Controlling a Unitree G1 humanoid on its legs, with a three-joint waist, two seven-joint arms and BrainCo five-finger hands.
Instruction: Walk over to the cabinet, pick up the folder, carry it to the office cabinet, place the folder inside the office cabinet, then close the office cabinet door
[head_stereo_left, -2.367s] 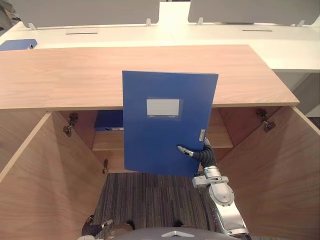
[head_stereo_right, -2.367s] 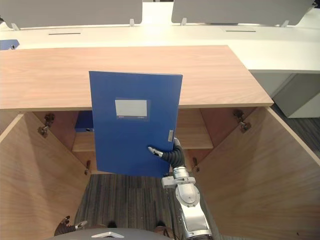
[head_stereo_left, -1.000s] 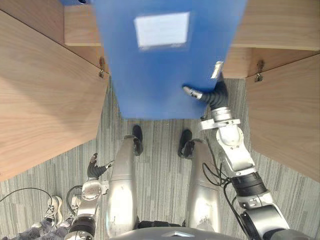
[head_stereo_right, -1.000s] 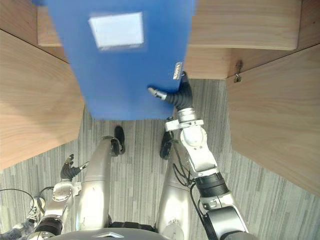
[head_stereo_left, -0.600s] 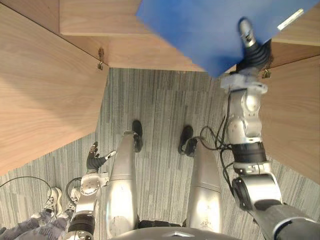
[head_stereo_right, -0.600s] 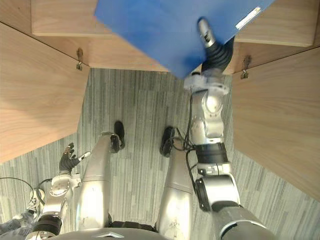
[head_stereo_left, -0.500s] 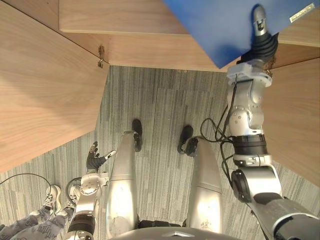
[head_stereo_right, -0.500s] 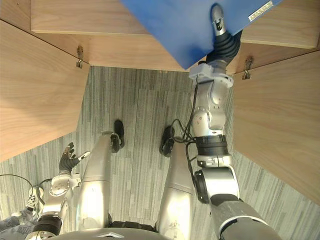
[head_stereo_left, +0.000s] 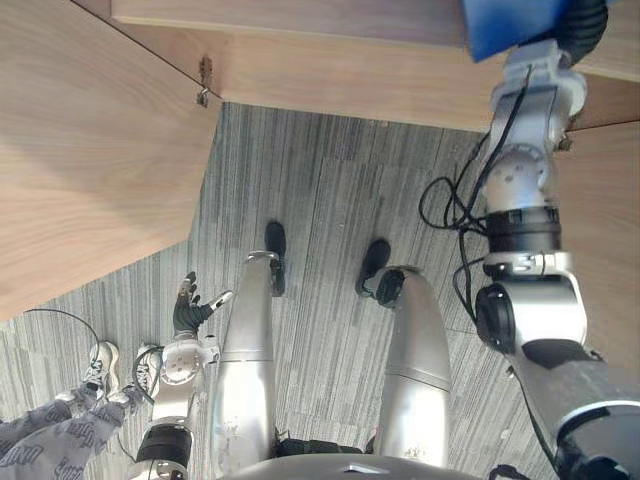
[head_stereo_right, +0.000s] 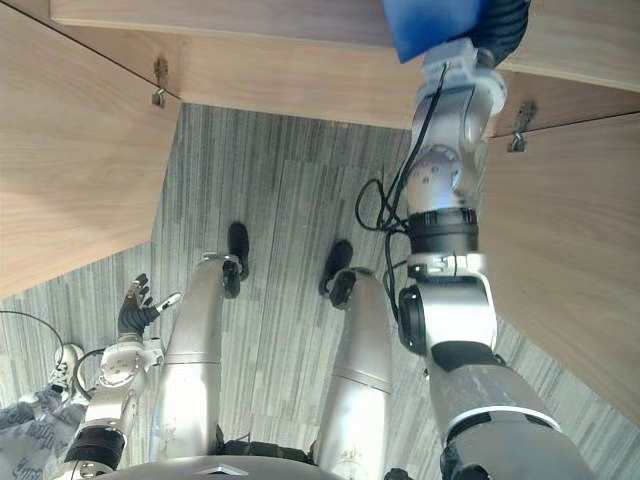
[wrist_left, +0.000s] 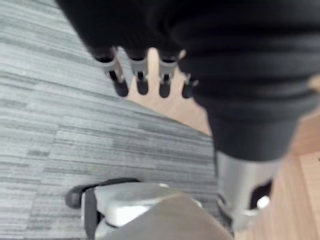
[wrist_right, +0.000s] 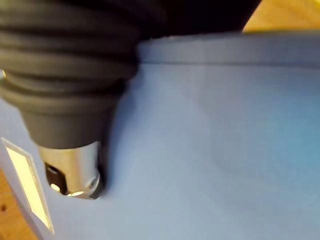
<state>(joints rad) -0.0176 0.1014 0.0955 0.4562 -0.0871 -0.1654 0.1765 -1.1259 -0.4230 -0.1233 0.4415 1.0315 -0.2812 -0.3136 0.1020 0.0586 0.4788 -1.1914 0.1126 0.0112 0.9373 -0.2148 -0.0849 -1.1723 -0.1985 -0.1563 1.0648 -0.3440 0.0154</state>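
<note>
The blue folder (wrist_right: 215, 150) with a white label (wrist_right: 25, 187) fills the right wrist view. My right hand (wrist_right: 70, 160) grips it, the thumb pressed on its face. From the head, just a corner of the folder (head_stereo_left: 505, 22) shows above the cabinet's bottom panel (head_stereo_left: 320, 65), with my right hand's dark cover (head_stereo_left: 588, 20) beside it and the arm stretched far forward. My left hand (head_stereo_left: 190, 310) hangs low by my side, fingers (wrist_left: 140, 75) straight and holding nothing.
The cabinet's left door (head_stereo_left: 80, 150) and right door (head_stereo_left: 610, 210) both stand open on either side of me, with hinges (head_stereo_right: 160, 80) at the cabinet's edge. Grey striped carpet (head_stereo_left: 320, 200) lies between them. A person's shoes (head_stereo_left: 100, 368) are at the lower left.
The right arm has pushed the folder further forward and right, so most of it has left the top of the head views. The left hand has moved lower.
</note>
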